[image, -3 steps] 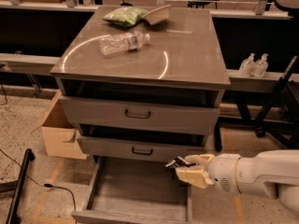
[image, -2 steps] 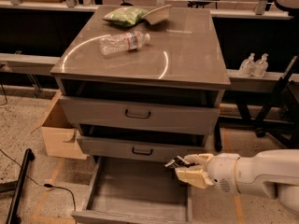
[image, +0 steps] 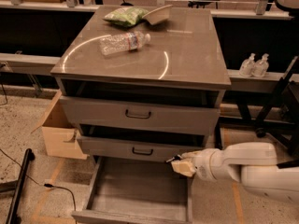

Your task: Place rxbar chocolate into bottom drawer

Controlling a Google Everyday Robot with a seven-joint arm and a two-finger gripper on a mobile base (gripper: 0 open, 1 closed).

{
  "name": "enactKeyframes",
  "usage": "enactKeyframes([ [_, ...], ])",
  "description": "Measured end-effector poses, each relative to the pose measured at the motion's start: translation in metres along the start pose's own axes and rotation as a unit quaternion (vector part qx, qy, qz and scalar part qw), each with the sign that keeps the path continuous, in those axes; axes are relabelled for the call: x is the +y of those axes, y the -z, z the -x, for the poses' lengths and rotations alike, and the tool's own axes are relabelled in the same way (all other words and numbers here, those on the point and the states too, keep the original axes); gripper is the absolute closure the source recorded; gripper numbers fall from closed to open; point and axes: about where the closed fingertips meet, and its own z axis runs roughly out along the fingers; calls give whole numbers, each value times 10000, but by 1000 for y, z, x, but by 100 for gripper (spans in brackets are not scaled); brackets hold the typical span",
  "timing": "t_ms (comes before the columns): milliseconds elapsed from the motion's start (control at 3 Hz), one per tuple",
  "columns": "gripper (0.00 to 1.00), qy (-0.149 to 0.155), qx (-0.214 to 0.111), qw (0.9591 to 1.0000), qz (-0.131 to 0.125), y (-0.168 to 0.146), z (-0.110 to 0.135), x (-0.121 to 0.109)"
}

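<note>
The bottom drawer stands pulled open at the foot of the grey cabinet, and its plain grey tray shows nothing inside. My gripper, cream-coloured on a white arm reaching in from the right, hovers over the drawer's right rear corner, just below the middle drawer's front. Its fingers are closed around a small dark thing, the rxbar chocolate. Only a dark sliver of the bar shows at the fingertips.
The top drawer and middle drawer sit shut above. On the cabinet top lie a water bottle, a green chip bag and a tan bowl. A cardboard box stands left of the cabinet.
</note>
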Motion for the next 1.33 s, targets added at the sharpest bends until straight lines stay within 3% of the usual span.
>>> enactKeyframes([
  [333, 100, -604, 494, 9963, -354, -47, -46, -42],
  [667, 100, -1427, 1016, 9838, -372, -87, -132, -60],
  [1333, 100, -1294, 1120, 9848, -311, -92, -137, -55],
])
